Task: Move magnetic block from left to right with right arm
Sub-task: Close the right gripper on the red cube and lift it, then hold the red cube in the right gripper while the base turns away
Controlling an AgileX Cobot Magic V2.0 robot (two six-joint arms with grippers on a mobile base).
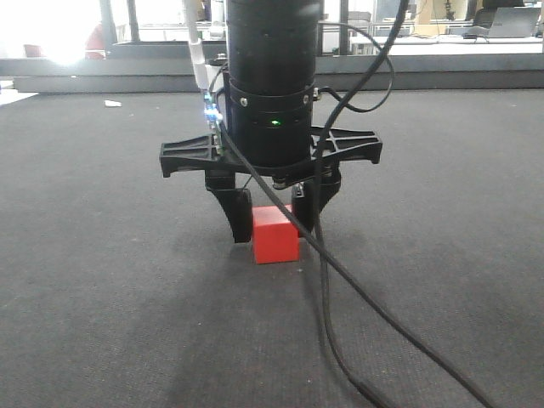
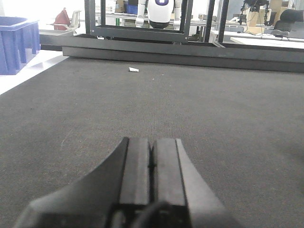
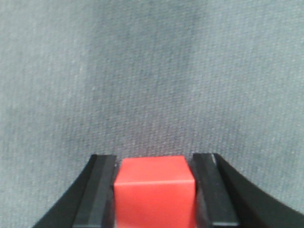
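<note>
So the biggest thing here is the dark grey carpet [image 1: 102, 280], it fills pretty much every view. On top of that, the front camera is blocked in the upper middle by the right arm [image 1: 270, 76], a fat black cylinder coming straight down with a little green light glowing on it. A thick black cable [image 1: 340, 280] loops off the arm and trails across the carpet toward the camera. Over on the far left of the left wrist view there's a blue crate [image 2: 16, 42] sitting off the carpet edge.

The left tool [image 2: 152, 166] has its two fingers pressed flat together with nothing between them, held about level, well above bare carpet.

The right tool [image 1: 272, 223] points down and is narrowed around the red cube [image 1: 276, 238], one finger on each side. In the right wrist view both pads look snug against the cube's sides (I can't see any real gap). The cube's bottom edge looks like it's sitting on the carpet, right under the arm, about mid-frame in the front view.

Smallest bit: a white scrap [image 2: 134, 70] lying on the carpet near the far edge, well away from everything.
</note>
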